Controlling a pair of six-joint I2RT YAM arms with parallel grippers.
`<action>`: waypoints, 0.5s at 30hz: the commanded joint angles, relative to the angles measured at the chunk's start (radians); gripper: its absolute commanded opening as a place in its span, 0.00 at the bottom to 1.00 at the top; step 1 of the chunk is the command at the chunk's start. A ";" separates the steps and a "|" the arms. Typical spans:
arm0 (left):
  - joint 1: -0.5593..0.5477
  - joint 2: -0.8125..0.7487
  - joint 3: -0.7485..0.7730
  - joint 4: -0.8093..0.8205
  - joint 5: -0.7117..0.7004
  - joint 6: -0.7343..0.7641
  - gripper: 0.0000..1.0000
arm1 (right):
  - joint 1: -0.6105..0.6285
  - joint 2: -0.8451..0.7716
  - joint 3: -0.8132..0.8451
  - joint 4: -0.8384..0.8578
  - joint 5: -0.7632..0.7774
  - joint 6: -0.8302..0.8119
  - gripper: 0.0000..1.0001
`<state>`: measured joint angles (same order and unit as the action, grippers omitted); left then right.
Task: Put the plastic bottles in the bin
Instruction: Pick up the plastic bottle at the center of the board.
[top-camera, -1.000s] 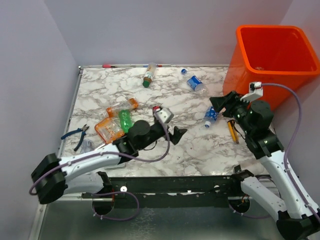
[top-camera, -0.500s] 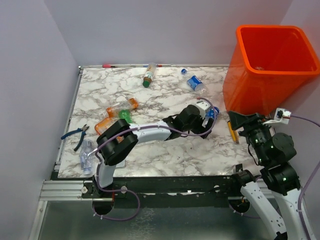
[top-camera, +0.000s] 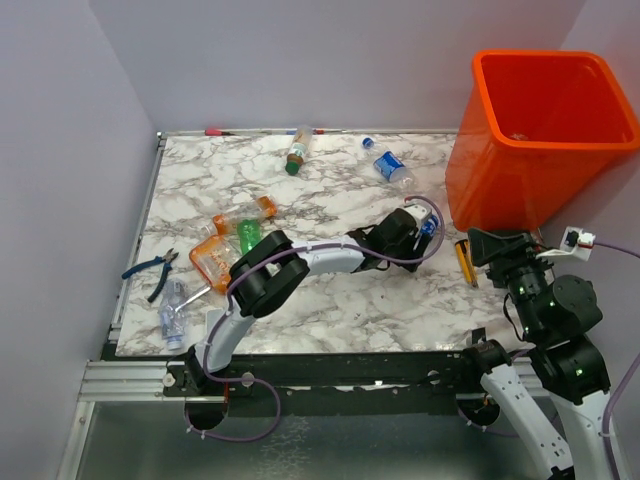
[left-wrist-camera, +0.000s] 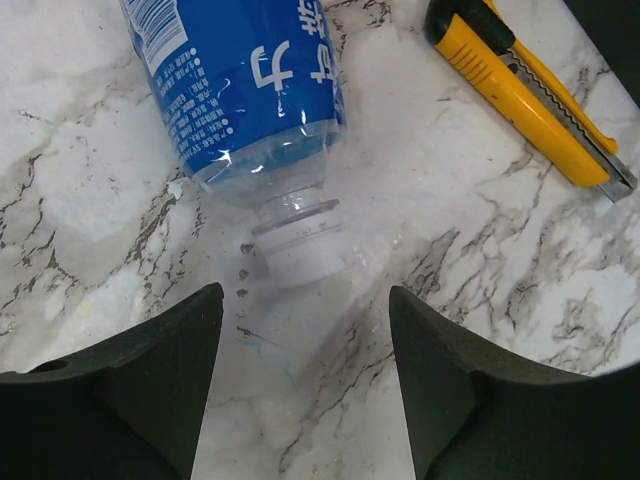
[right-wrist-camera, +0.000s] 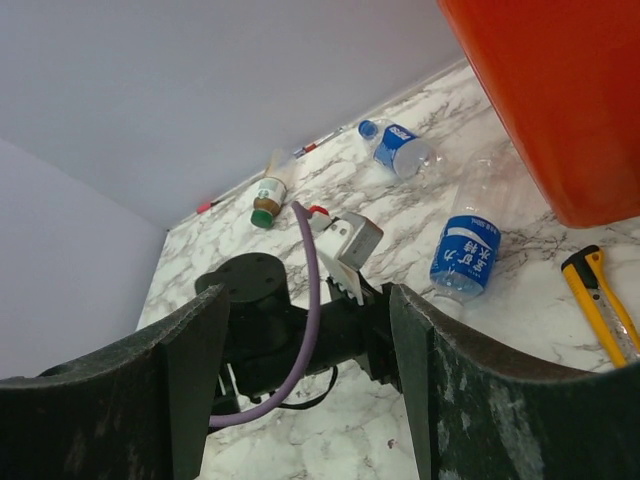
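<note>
A clear bottle with a blue label (left-wrist-camera: 240, 90) and white cap lies on the marble table, near the foot of the orange bin (top-camera: 545, 140). My left gripper (left-wrist-camera: 305, 340) is open and empty, its jaws just short of the cap; in the top view the left gripper (top-camera: 417, 242) partly hides that bottle (top-camera: 429, 226). My right gripper (top-camera: 480, 243) is open and empty, held back near the bin's front corner. In the right wrist view the right gripper (right-wrist-camera: 308, 300) looks at the left arm, the same bottle (right-wrist-camera: 465, 255) and the bin (right-wrist-camera: 560, 100).
A yellow utility knife (top-camera: 466, 262) lies right of the bottle. Another blue-labelled bottle (top-camera: 391, 165) and a brown bottle (top-camera: 297, 152) lie at the back. Orange and green bottles (top-camera: 235, 240) cluster at the left, with blue-handled pliers (top-camera: 150, 270) and a clear bottle (top-camera: 172, 308).
My left arm has swung right across the table and reached its open gripper up to the blue-labelled bottle. My right arm has pulled back and to the right, away from that bottle.
</note>
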<state>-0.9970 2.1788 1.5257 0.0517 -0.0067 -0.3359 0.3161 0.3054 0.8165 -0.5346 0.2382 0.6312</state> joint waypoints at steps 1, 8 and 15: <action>0.010 0.047 0.075 -0.023 -0.020 -0.005 0.68 | 0.006 0.004 0.037 -0.034 0.017 -0.003 0.70; 0.018 0.084 0.115 -0.029 -0.011 0.000 0.63 | 0.006 0.000 0.021 -0.038 0.010 0.012 0.70; 0.024 0.122 0.158 -0.039 0.006 0.014 0.42 | 0.006 0.001 0.018 -0.044 0.004 0.012 0.70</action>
<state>-0.9775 2.2642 1.6428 0.0246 -0.0082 -0.3332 0.3161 0.3073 0.8330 -0.5491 0.2386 0.6361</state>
